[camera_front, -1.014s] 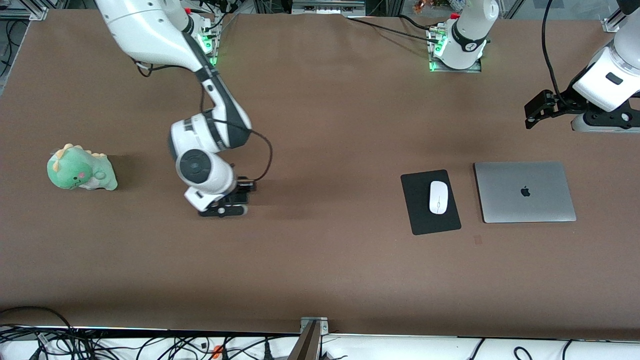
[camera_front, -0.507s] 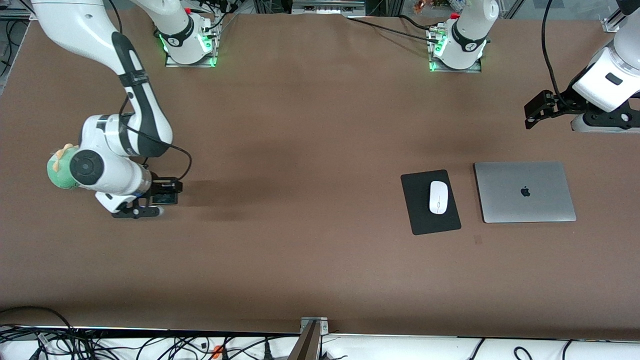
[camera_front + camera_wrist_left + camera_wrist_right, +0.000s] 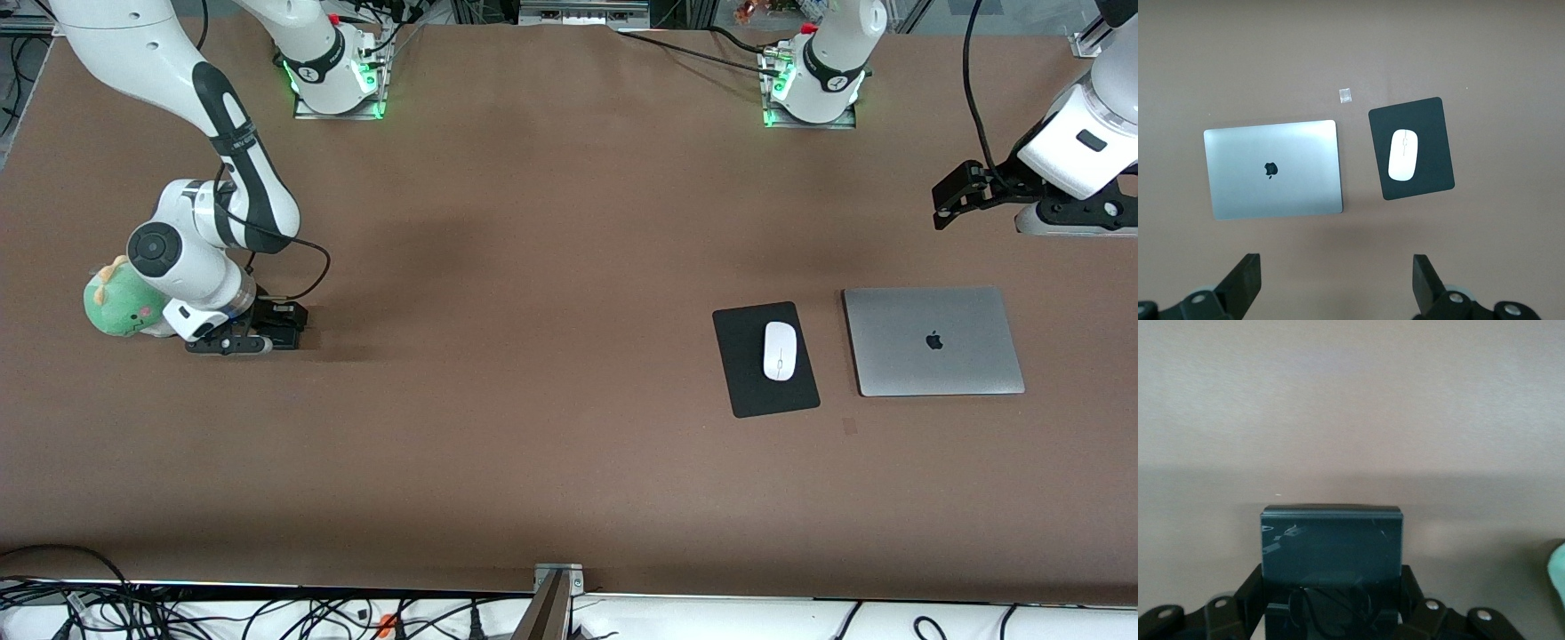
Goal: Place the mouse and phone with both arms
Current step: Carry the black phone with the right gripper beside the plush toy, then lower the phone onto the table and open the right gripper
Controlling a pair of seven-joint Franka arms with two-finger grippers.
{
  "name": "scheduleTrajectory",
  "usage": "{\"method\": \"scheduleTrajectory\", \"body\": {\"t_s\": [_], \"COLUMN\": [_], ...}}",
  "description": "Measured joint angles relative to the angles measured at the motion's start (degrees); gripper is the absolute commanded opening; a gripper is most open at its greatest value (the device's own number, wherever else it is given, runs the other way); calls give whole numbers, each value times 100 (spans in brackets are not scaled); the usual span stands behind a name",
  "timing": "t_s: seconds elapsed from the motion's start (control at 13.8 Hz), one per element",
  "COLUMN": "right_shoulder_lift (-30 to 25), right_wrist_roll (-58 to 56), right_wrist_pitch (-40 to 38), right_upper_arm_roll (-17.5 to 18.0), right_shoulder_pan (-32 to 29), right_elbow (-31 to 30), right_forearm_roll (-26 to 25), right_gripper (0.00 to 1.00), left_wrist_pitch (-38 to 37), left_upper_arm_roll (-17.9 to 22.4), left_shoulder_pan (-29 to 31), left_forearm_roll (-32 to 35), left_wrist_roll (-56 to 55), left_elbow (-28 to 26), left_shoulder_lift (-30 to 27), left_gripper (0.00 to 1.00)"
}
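Phone pinched low at the right arm's end; mouse resting on pad.

Right gripper clamped on the phone, just above table beside green plush toy. Mouse lying on black mouse pad, beside closed laptop. Left gripper waiting aloft, fingers spread wide.

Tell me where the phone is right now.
The phone sits clamped in the right hand, low over the table beside the green dinosaur plush, at the right arm's end.
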Motion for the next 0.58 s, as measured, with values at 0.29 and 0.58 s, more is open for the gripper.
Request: {"method": "scheduleTrajectory", "body": {"t_s": [0.29,0.58], "right_shoulder_lift": [1,45], "right_wrist_roll": [-273,-278], "right_wrist_pitch": [244,393], "right_upper_arm_roll": [-27,-24], "right_shoulder_pan": [-254,-256], "right_elbow": [-114,-145], "right_forearm_roll": [0,0], "right_gripper": [57,100], "left_wrist_pitch": [0,0], "left_upper_arm_roll": [-37,-48], "left_shoulder_pan": [-7,-7], "left_forearm_roll": [-2,-2], "left_wrist_roll": [0,0], "left_elbow": [26,33], "left_shoulder_lift": [0,0], "left_gripper": [100,100]}}
